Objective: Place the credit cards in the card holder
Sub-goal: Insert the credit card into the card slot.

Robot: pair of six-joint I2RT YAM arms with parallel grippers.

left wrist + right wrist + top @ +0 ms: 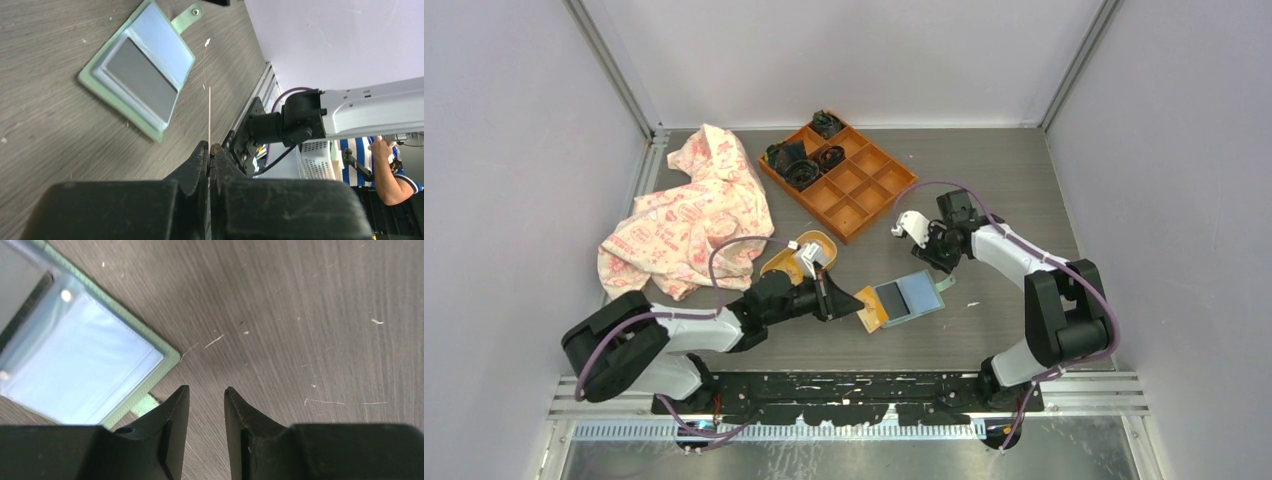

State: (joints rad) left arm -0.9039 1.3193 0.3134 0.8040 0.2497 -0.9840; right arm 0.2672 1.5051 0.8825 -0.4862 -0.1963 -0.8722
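A credit card (209, 112) is clamped edge-on in the left tool (209, 150). The right tool (206, 396) is kept slightly apart beside the opened card holder (95, 365) on the counter (310, 315).

Bright, even light; blurred near foregrounds.

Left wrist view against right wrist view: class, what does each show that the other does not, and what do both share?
Left wrist only: the left gripper, jaws shut on a credit card seen edge-on, and a person in a striped shirt. Right wrist only: the right gripper, jaws apart and empty. Both: the open card holder, blue lining up, on the grey table.
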